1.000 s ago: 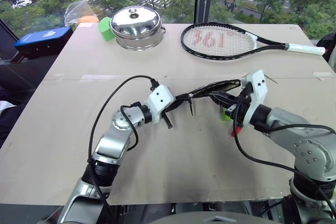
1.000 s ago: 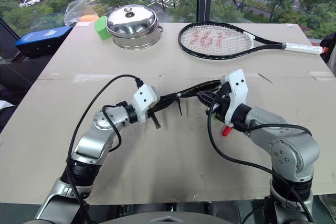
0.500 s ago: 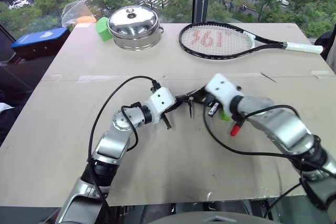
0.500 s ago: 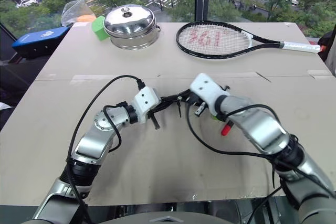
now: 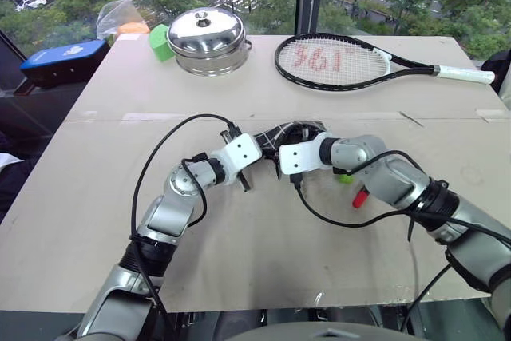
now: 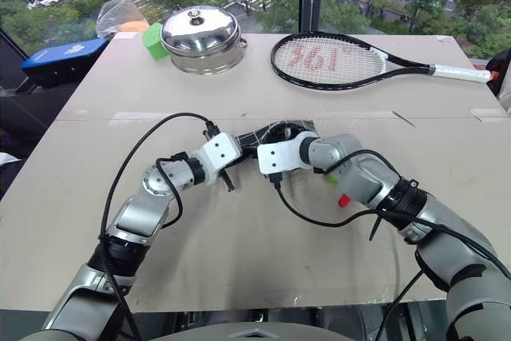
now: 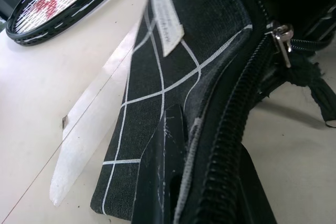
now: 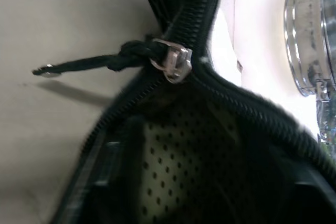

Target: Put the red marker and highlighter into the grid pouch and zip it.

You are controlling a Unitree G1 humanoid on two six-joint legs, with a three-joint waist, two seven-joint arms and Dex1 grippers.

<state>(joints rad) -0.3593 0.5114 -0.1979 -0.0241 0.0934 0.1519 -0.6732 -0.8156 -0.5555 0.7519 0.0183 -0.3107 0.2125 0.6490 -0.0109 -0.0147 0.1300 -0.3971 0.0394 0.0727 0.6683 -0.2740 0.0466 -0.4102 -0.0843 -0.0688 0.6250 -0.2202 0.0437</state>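
Currently: grid pouch (image 7: pixel 173 72), black fabric, white grid lines, white label, zipper partly open. Left gripper (image 5: pixel 249 172) jaws clenched on its zipper edge. Right gripper (image 5: pixel 289 143) jaws at its mouth; grip cannot be told.

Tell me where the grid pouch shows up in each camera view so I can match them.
Left eye view: grid pouch mid-table, nearer than the tennis racket.
Right eye view: grid pouch, same spot.
Left wrist view: close up, grid side with white label.
Right wrist view: its open mouth, mesh lining inside.
Shared landmark: the tennis racket, in both eye views and the left wrist view.
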